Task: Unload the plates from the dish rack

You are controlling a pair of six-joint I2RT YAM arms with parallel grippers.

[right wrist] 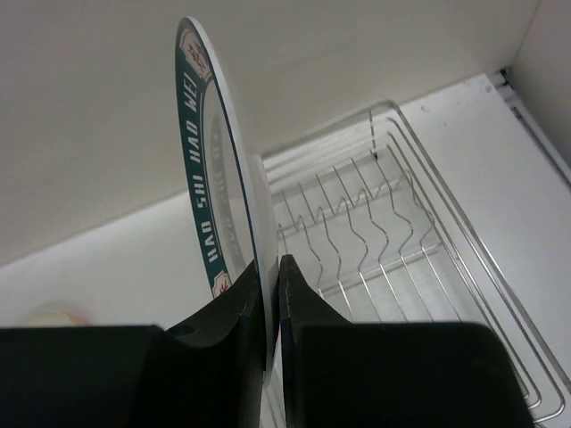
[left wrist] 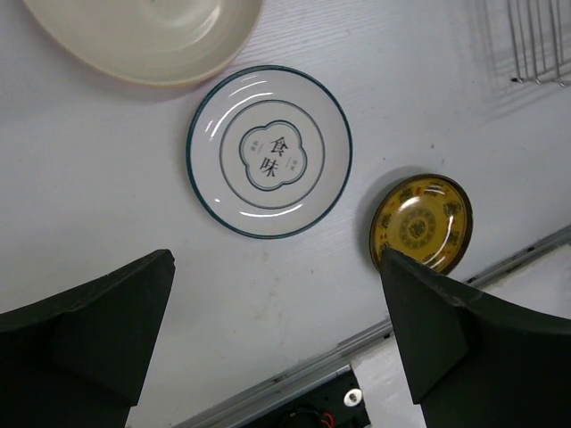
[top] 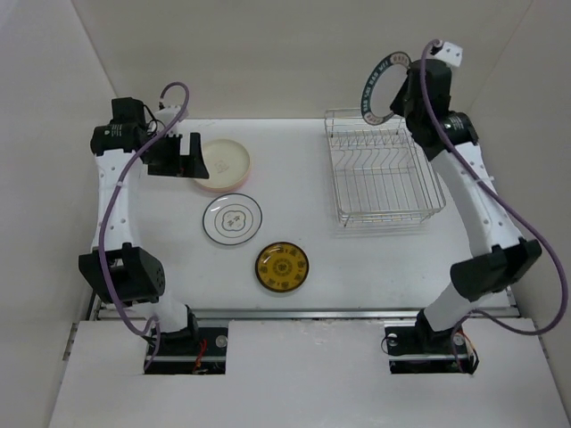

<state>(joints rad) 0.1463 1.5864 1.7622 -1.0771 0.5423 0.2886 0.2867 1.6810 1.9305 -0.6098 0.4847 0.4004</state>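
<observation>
My right gripper [top: 403, 96] [right wrist: 270, 267] is shut on the edge of a white plate with a teal lettered rim [top: 378, 89] [right wrist: 207, 160]. It holds the plate upright in the air above the far left corner of the dish rack [top: 384, 174] [right wrist: 384, 232], whose wire slots hold nothing. My left gripper [top: 183, 157] [left wrist: 277, 259] hangs open and empty over the table's left side. Below it lie a cream plate stacked on a pink one [top: 223, 160] [left wrist: 143, 31], a white plate with a dark ring [top: 232, 219] [left wrist: 269, 152] and a mustard patterned plate [top: 282, 267] [left wrist: 419, 218].
White walls close in the table on the left, back and right. The rack stands at the back right, and one of its corners [left wrist: 535, 40] shows in the left wrist view. A metal rail [top: 303, 314] runs along the table's near edge.
</observation>
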